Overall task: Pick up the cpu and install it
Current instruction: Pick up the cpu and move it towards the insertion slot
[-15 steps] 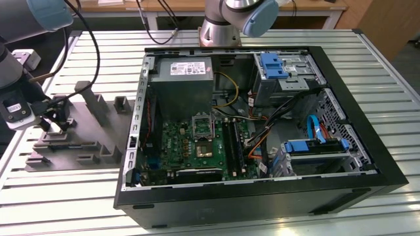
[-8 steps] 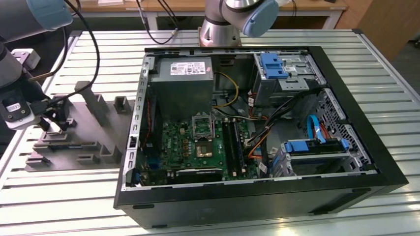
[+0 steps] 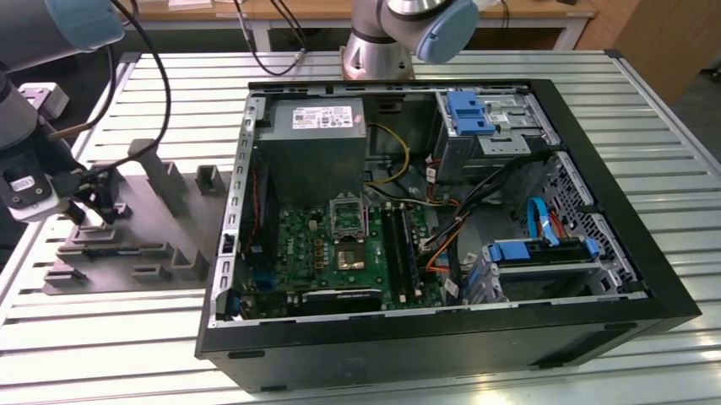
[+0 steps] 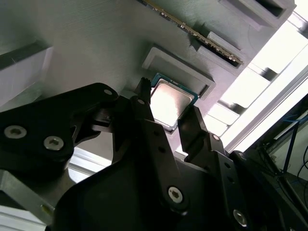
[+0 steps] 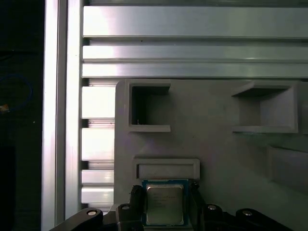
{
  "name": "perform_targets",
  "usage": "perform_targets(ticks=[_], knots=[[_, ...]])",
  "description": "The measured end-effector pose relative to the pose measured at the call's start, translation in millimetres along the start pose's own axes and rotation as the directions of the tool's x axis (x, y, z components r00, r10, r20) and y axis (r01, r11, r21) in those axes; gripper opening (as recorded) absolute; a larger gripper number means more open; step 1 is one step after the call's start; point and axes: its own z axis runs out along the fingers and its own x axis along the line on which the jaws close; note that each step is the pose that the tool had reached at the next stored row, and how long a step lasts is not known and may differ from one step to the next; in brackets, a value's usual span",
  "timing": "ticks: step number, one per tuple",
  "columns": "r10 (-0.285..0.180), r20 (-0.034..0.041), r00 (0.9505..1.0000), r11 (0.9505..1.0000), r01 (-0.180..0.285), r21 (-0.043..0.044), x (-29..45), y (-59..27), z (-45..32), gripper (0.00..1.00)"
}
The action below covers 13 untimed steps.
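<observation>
The arm reaches down at the exterior view's left, well apart from the open computer case, with its gripper low over a grey holder tray on the slatted metal table.

In both wrist views the gripper is clamped on the cpu. Its 2 fingers press against 2 opposite edges of the chip, whose metal lid faces up. The chip sits just beside a raised rectangular rim of the tray. Whether it is lifted off the tray cannot be told. The tray's edge meets bare table slats nearby.
</observation>
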Motion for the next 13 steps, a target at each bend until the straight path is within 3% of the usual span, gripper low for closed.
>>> perform_targets(ticks=[13], knots=[[0.000,0.0003,1.0000,1.0000,0.000,-0.0002,-0.1,0.3,-5.8,0.47]])
